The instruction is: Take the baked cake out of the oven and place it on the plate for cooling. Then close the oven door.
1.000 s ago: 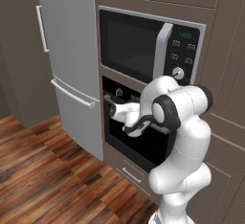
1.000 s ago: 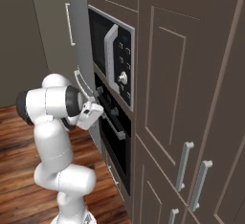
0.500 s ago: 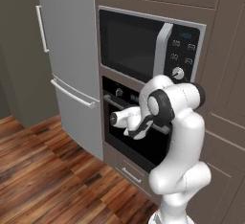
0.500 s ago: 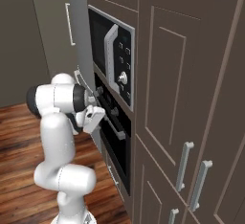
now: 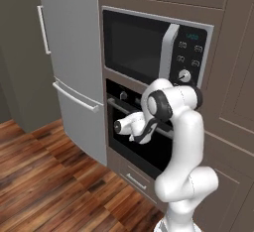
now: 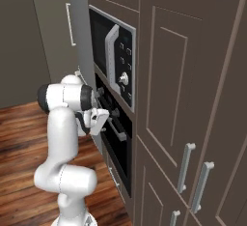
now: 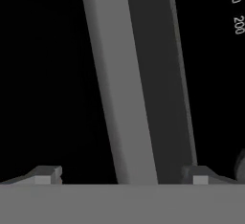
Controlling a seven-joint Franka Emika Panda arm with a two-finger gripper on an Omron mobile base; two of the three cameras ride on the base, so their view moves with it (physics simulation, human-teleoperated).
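Facing the closed oven door [image 5: 149, 142], the arm has its pincer [image 7: 122, 173] spread wide, one tip on each side of the silver bar handle [image 7: 119, 89] and neither visibly touching it. That bar runs nearly the length of the hand view, smooth, rounded and matte grey against the black glass behind.

Left to right in the left base view: a tall grey fridge [image 5: 72, 62] with slim bar handles, plain and flat; then the brown cabinet column holding the silver-framed microwave [image 5: 156, 47] above and the oven [image 5: 141, 127] below, its round knobs [image 5: 122, 95] along a black panel. Farther right, panelled brown cupboard doors [image 6: 185, 90] with short metal pulls. The floor [image 5: 44, 186] is dark wood planking.

The door is probably heavy and stiff, swinging on a hinge along its bottom edge, so it should come down in an arc rather than straight out. The bar is the sensible place to take hold, near its middle, so the pull stays even. Smooth metal may slip, so a firm clamp seems wise. The glass front is best left untouched.

The cake presumably sits inside, behind the shut door; I cannot tell where the plate is.
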